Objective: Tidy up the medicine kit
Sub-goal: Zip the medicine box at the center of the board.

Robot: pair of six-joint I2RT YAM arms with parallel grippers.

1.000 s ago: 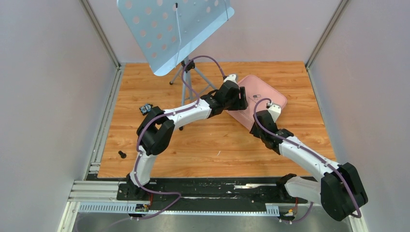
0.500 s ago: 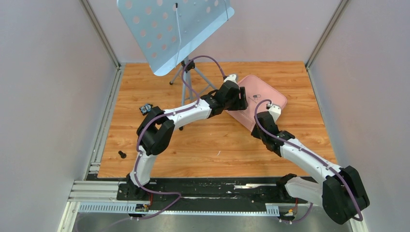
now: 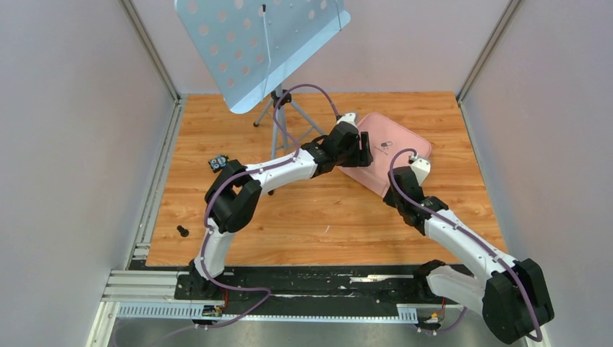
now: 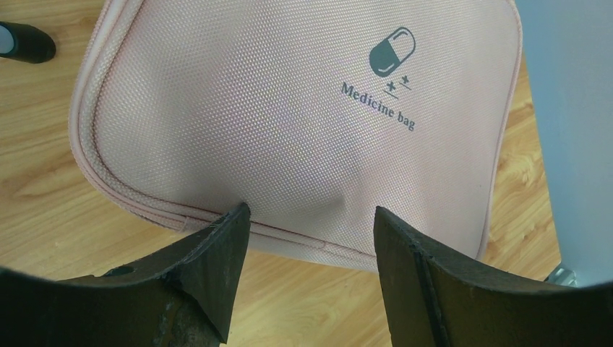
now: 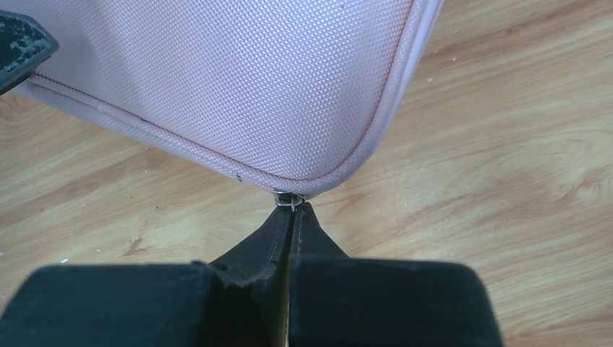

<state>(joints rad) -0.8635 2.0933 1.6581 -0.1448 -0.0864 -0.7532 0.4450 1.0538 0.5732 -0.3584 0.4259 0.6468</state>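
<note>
The pink medicine kit point(image 3: 394, 148) lies closed at the back right of the wooden table, with a pill logo and "Medicine bag" on its lid point(image 4: 303, 108). My left gripper point(image 4: 309, 213) is open, its fingertips pressing down on the lid near the near-left edge point(image 3: 359, 150). My right gripper point(image 5: 291, 206) is shut on the metal zip pull point(image 5: 289, 196) at the case's rounded corner point(image 5: 347, 163); in the top view it is at the kit's near right corner point(image 3: 418, 168).
A blue perforated music stand point(image 3: 260, 43) on a tripod stands at the back left. A small black item point(image 3: 217, 162) and a black knob point(image 3: 181, 230) lie on the left of the table. Grey walls enclose the table.
My right gripper has closed on the zip pull at the kit's corner. The kit has shifted slightly right. The left gripper stayed on the lid.
</note>
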